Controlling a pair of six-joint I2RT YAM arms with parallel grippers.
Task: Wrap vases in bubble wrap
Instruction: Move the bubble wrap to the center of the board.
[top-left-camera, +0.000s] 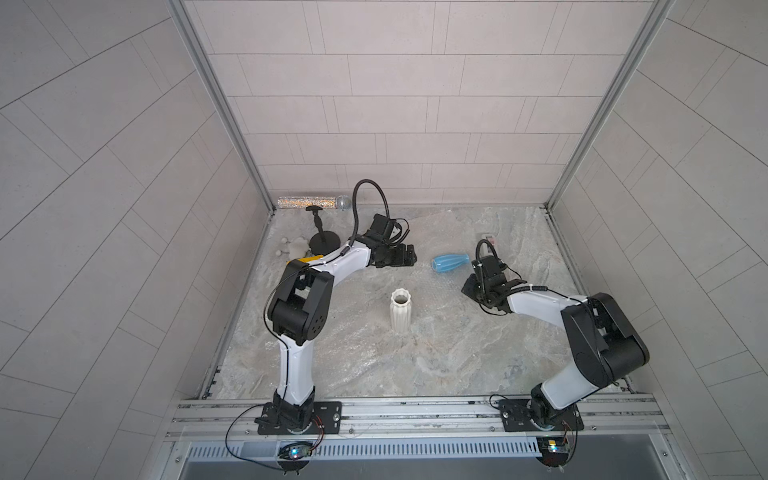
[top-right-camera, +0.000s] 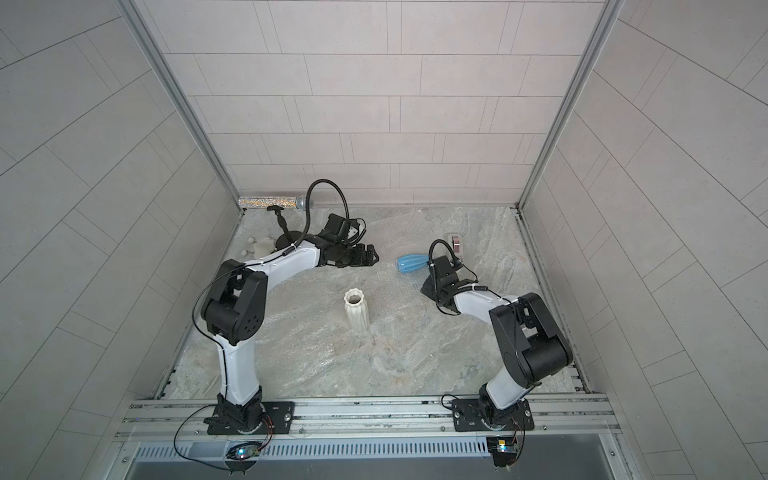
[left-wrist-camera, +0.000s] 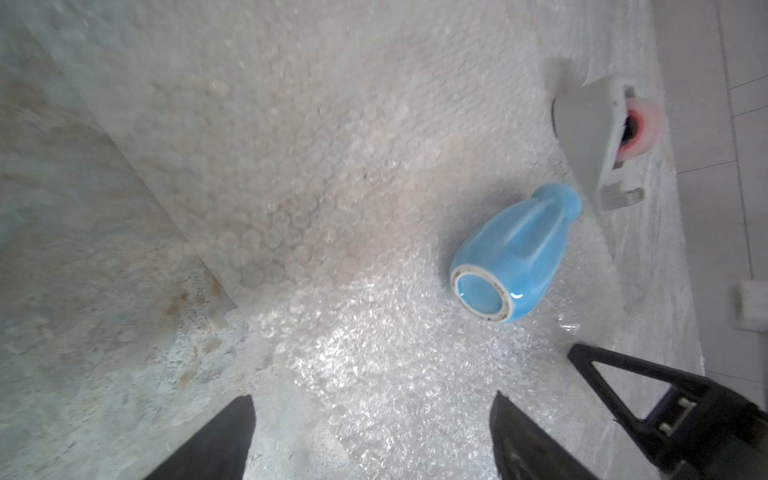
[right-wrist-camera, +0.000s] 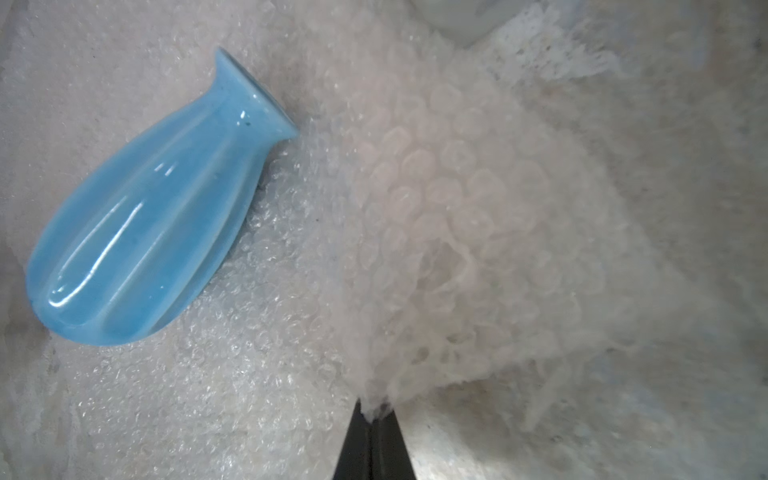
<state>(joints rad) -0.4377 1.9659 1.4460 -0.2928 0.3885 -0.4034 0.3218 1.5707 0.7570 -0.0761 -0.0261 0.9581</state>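
Right gripper (right-wrist-camera: 371, 409): jaws together, pinching a raised fold of the bubble wrap (right-wrist-camera: 457, 216); only the right wrist view shows this grip. Left gripper (left-wrist-camera: 374, 432): jaws wide apart, holding nothing. Light-blue vase (right-wrist-camera: 145, 216): on its side on the wrap, between the two grippers. The left wrist view shows its base and, near its neck, a grey tape dispenser (left-wrist-camera: 598, 137). White ribbed vase (top-left-camera: 401, 311): upright, seen only in both top views.
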